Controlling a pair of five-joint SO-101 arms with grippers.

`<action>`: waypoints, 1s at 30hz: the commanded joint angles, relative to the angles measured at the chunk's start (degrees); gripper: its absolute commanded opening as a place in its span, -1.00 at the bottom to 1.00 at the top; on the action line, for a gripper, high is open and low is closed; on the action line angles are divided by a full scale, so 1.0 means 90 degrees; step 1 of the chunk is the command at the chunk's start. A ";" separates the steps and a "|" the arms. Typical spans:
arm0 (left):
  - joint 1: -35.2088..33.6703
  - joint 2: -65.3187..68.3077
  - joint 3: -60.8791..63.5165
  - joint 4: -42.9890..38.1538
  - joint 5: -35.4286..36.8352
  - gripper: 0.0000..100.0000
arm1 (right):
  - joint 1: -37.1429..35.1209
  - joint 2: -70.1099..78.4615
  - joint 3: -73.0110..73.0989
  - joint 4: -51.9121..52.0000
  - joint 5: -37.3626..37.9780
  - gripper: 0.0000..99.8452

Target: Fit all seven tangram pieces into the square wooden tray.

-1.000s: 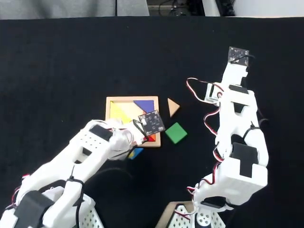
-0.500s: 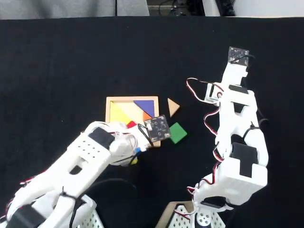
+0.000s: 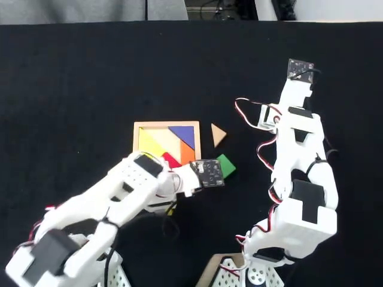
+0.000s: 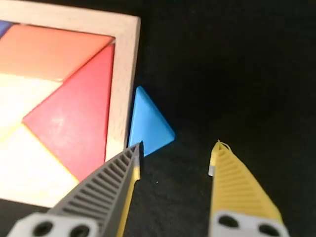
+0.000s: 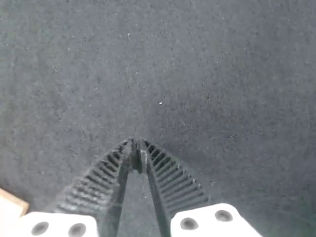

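Just beyond the left hand (image 4: 177, 146), tips apart, a blue triangle (image 4: 148, 124) lies beside the wooden tray (image 4: 124, 74); right hand (image 5: 136, 147) pinched together.

The desk (image 5: 207, 69) is covered in black matt cloth, faintly fuzzy. The tray (image 4: 124, 59) is pale bare wood, smooth and matt. The blue triangle (image 4: 148, 129) and red piece (image 4: 74, 123) look smoothly painted, with a soft sheen. The left hand (image 4: 175, 148) has 2 ribbed plastic fingers (image 4: 232, 182).

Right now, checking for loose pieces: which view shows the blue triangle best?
The left wrist view: the blue triangle lies beside the tray's outer edge, before the open claw. In the high view the left arm covers that spot; the right wrist view faces cloth.
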 commanded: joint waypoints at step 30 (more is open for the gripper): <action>-0.0278 0.0869 -0.0650 -0.0176 -0.0615 -0.53 | 0.0020 -0.0005 -0.0337 0.0039 0.0010 -0.98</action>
